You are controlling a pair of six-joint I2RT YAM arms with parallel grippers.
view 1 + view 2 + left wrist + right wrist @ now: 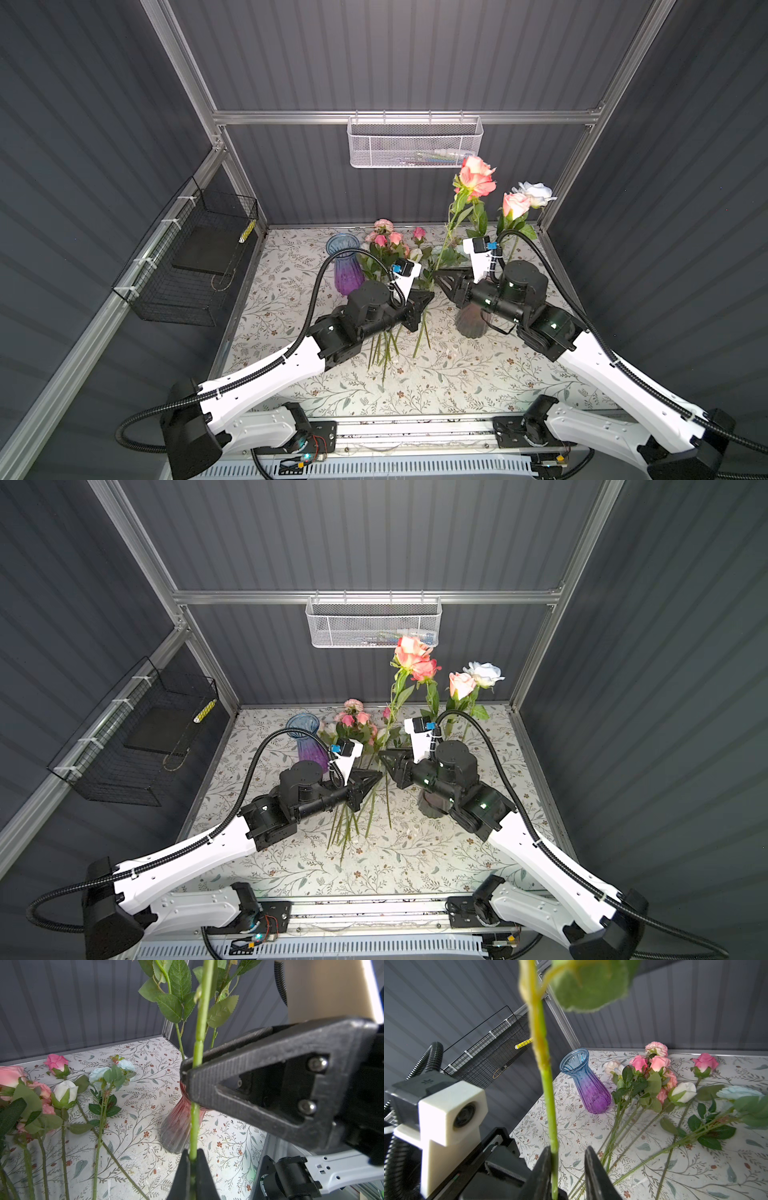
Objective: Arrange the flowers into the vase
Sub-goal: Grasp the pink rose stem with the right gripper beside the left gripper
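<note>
Left end effector (193, 1151) is pressed together on a raised rose stem (200, 1028), near the red vase (174, 1126). Right end effector (568, 1148) brackets the same stem nearer the leaves (178, 978), jaws spread, stem against one jaw. A pink and a white rose already stand in the red vase; the other flowers (654, 1076) lie loose on the counter (457, 374), further from it. The stem looks light, thin, springy and probably slippery; a bare stretch below the leaves seems the safest hold, since foliage would crush or tear
</note>
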